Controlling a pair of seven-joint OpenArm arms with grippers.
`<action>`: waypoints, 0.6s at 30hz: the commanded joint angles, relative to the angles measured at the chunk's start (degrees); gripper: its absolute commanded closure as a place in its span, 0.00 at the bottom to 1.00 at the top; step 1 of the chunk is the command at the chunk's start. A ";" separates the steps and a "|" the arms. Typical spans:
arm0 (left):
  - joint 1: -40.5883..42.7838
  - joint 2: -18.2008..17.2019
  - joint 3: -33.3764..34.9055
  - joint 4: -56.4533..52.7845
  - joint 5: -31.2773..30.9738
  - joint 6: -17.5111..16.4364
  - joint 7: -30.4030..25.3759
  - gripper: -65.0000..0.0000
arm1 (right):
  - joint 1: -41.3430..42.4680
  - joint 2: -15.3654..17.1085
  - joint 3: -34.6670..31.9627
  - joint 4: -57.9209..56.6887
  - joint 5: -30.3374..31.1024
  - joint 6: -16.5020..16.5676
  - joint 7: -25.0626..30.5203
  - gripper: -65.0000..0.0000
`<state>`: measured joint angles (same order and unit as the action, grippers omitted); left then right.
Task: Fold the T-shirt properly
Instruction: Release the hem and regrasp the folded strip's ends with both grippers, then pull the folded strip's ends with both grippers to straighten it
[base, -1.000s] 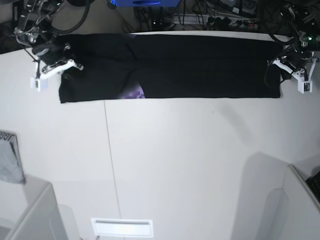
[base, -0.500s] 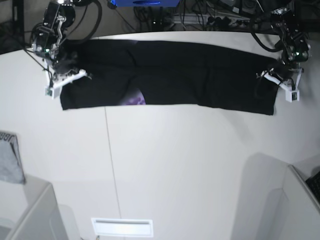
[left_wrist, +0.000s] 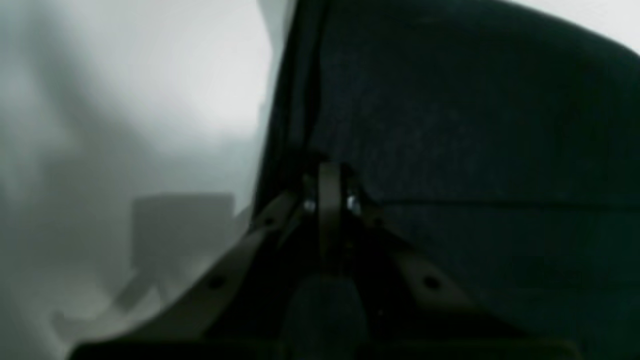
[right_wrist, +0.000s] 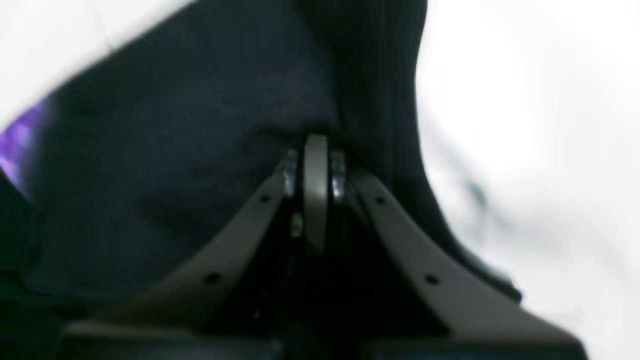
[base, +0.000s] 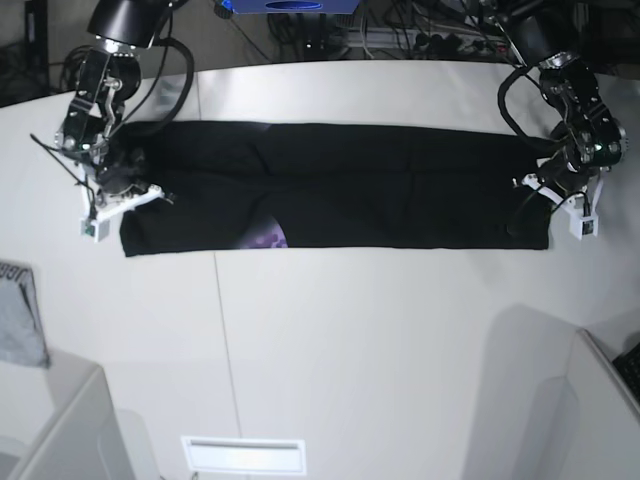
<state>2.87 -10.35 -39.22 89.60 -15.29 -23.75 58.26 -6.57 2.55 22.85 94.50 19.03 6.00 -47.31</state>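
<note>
The black T-shirt (base: 340, 185) lies as a long folded band across the white table, with a bit of purple print (base: 266, 240) showing at its front edge. My left gripper (base: 545, 195) is shut on the T-shirt's right end; in the left wrist view (left_wrist: 327, 200) the jaws are closed on dark cloth (left_wrist: 475, 150). My right gripper (base: 125, 195) is shut on the T-shirt's left end; in the right wrist view (right_wrist: 315, 170) the jaws pinch black cloth (right_wrist: 175, 165), with purple print (right_wrist: 20, 137) at the left edge.
A small grey item with lettering (base: 18, 315) lies at the left table edge. Cables and equipment (base: 400, 35) crowd the far side beyond the table. A grey box corner (base: 60, 420) stands front left, and a white slot plate (base: 243, 455) is at the front.
Both grippers have pulled the T-shirt band toward the front of the table, away from the far edge. Both stay shut on its ends.
</note>
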 joint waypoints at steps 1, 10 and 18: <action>-0.81 -1.30 -1.17 3.54 -0.14 0.32 0.07 1.00 | 0.28 0.31 -0.21 2.78 0.80 0.46 1.11 1.00; 1.04 -1.21 -8.21 18.84 -0.40 0.06 5.70 1.00 | -6.57 0.05 -6.37 16.31 0.89 0.46 1.20 1.00; 2.80 -5.08 -9.70 6.09 -17.28 0.06 5.34 0.12 | -8.86 0.05 -11.47 16.23 0.89 0.46 1.29 1.00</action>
<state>5.74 -14.44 -48.47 94.74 -32.14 -23.81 64.51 -16.05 2.35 11.38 109.58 19.27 6.48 -47.40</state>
